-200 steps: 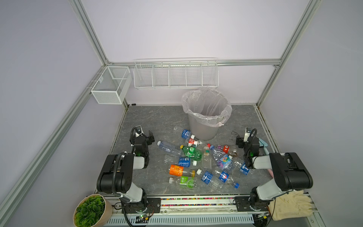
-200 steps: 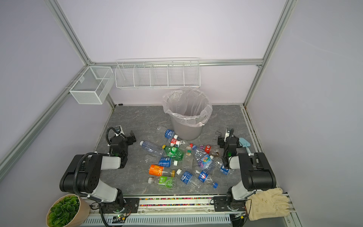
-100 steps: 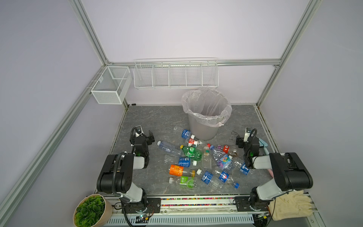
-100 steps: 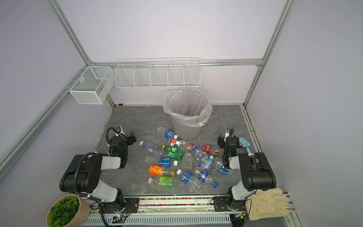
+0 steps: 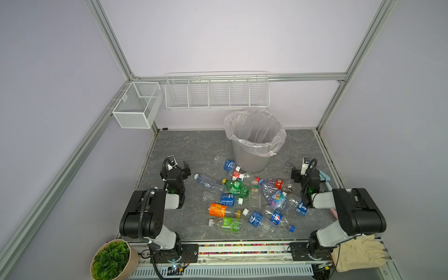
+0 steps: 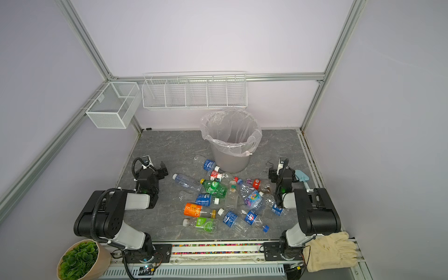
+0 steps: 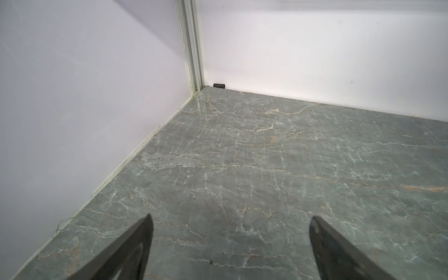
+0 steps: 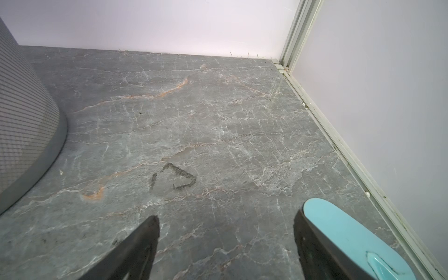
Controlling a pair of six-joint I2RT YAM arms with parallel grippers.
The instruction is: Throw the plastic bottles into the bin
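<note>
Nearest me, short of the bin [image 5: 254, 155], the plastic bottles [image 5: 244, 198] all lie scattered on the grey tabletop [image 5: 194, 145] — I count about fifteen, none lifted. My left gripper [image 7: 230, 242] and right gripper [image 8: 225, 242] flank that heap, each with jaws spread wide and holding nothing. Farther back the bin stands upright; what I can see inside looks empty — I judge the whole job remains.

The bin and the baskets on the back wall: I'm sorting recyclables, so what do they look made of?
The bin looks like pale grey matte plastic, its wall finely ribbed in the right wrist view, lined with a thin clear glossy film bag that crinkles over the rim. The baskets look like white-coated metal wire, judging by their thin open grid.
</note>
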